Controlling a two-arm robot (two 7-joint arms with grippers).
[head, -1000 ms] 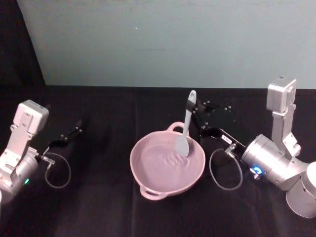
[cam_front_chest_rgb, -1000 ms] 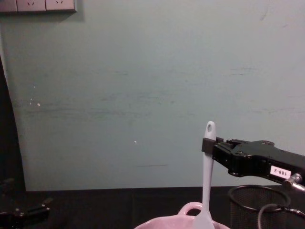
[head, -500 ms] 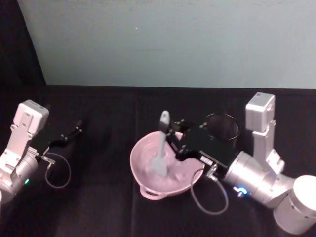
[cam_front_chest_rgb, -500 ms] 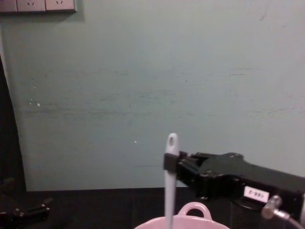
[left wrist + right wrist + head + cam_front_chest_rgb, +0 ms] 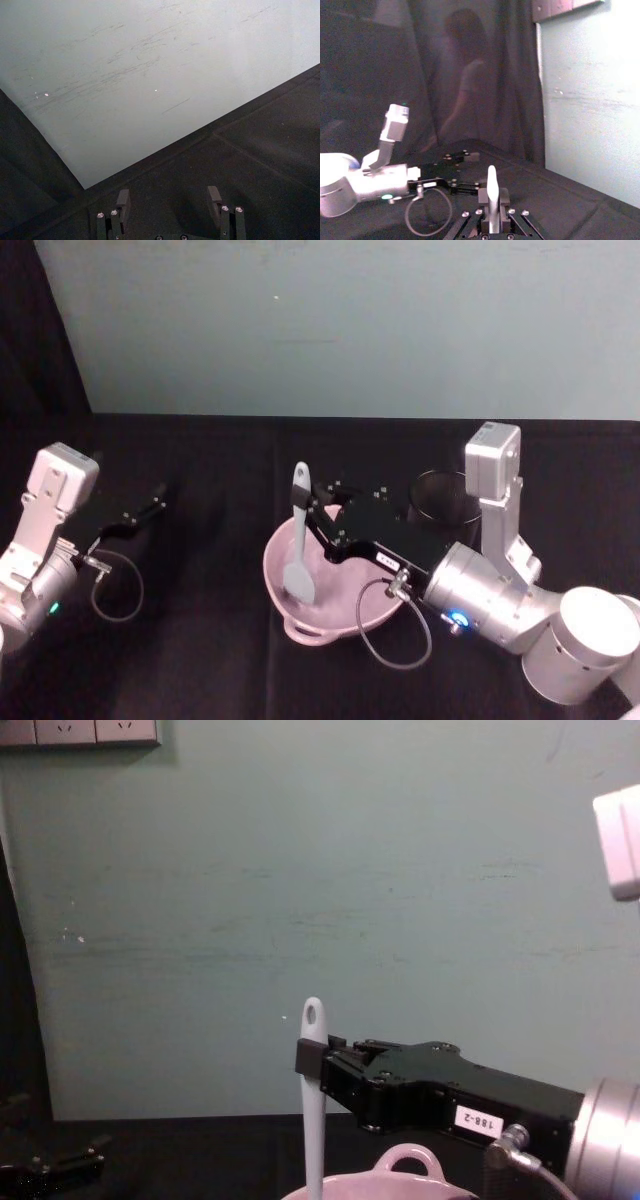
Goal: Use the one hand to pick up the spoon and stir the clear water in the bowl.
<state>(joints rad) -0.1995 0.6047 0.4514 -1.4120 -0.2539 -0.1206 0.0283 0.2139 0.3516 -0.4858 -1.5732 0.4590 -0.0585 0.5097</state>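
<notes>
The right pincer (image 5: 304, 524) is clamped on the spoon (image 5: 298, 578), high up the handle near the hole. The spoon stands almost straight up, with its blade down in the left side of the pink bowl (image 5: 276, 585). The left pincer (image 5: 152, 504) sits far off, fingers apart.

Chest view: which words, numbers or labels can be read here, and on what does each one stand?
"188-2": printed on the small white label on the side of the right end effector, which is shut on the spoon.
The wall sockets at the top edge show no readable text.
No other writing can be read.
</notes>
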